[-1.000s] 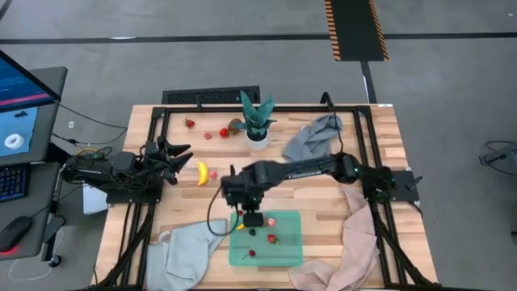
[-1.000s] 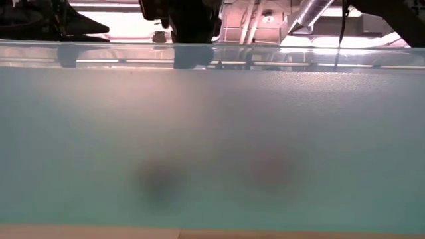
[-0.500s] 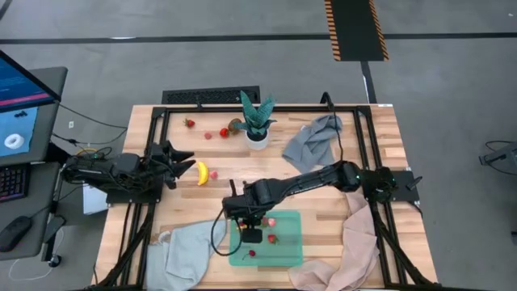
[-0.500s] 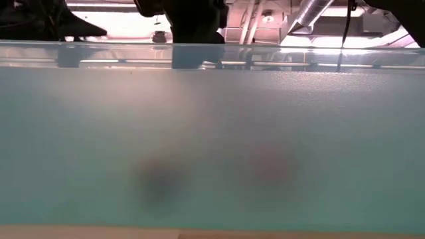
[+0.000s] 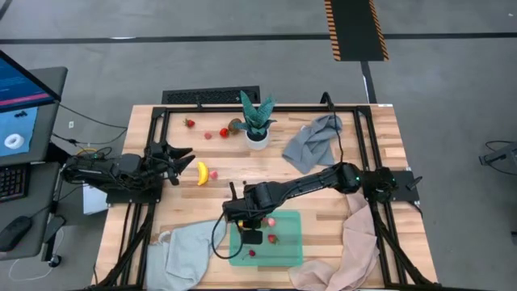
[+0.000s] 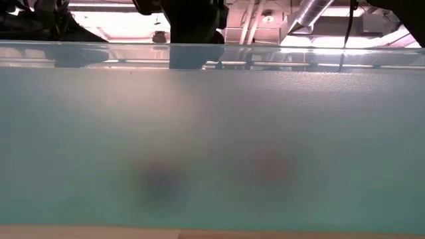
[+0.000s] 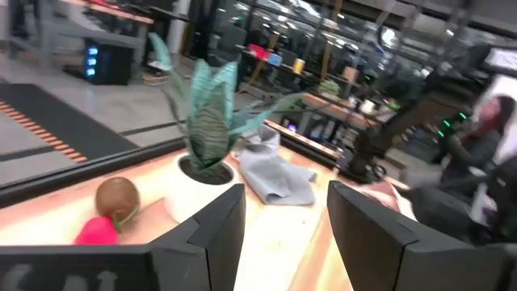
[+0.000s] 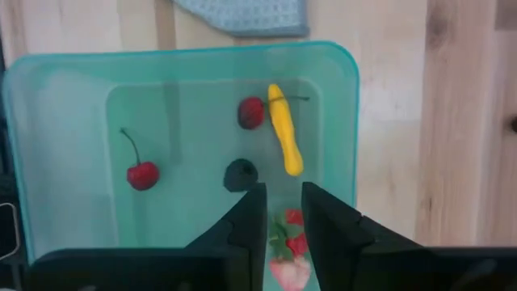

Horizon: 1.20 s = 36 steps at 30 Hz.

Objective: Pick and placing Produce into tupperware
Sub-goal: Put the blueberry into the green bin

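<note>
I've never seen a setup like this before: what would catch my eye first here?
Probably the mint-green tupperware near the table's front edge, with the right end effector over it, fingers slightly apart. Inside lie a cherry, a long yellow piece and a dark berry. A yellow banana lies beside the waiting left end effector.

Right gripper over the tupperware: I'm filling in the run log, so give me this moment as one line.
right gripper: open, above tupperware | under it: strawberry | left gripper: open, idle by banana
</note>
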Tool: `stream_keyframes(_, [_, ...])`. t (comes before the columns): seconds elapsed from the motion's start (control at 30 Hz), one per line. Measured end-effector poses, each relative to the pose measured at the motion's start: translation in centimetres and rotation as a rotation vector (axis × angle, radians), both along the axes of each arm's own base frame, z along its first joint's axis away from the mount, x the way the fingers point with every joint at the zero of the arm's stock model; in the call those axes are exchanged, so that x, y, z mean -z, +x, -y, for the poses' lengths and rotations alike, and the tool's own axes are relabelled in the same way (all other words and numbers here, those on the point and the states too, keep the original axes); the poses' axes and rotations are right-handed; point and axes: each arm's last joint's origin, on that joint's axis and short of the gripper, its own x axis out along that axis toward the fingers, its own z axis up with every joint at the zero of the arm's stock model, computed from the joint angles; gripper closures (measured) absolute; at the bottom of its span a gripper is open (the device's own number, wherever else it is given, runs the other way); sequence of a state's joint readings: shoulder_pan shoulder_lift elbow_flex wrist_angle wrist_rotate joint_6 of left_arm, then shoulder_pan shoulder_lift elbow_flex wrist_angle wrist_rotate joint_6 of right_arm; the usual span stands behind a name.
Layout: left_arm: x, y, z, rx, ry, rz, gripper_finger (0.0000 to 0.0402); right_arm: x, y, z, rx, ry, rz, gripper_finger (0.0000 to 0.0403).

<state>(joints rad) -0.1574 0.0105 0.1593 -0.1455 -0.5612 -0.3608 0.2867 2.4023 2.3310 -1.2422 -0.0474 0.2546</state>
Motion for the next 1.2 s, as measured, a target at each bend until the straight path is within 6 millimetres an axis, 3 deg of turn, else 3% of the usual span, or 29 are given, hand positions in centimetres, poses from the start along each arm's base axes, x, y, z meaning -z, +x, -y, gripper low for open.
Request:
stream_keyframes(0.33, [0.0,0.0,0.1,0.032,0.004,-0.001,0.0234,0.0,0.2,0.9,-0.031,-0.104,0.021,0.0292])
stream_keyframes(0.5, [0.0,0.0,0.1,0.032,0.001,0.000,0.0234,0.0,0.8,3.3,0.029,-0.196,0.041,0.0294])
stream_keyframes(0.8, [0.1,0.0,0.1,0.046,0.013,-0.020,0.0234,0.9,2.4,8.3,0.092,-0.197,0.054,0.0292])
stream_keyframes(1.2, [0.5,0.1,0.2,0.069,0.031,-0.066,0.0234,1.0,3.2,12.8,0.162,-0.049,0.083,0.0184])
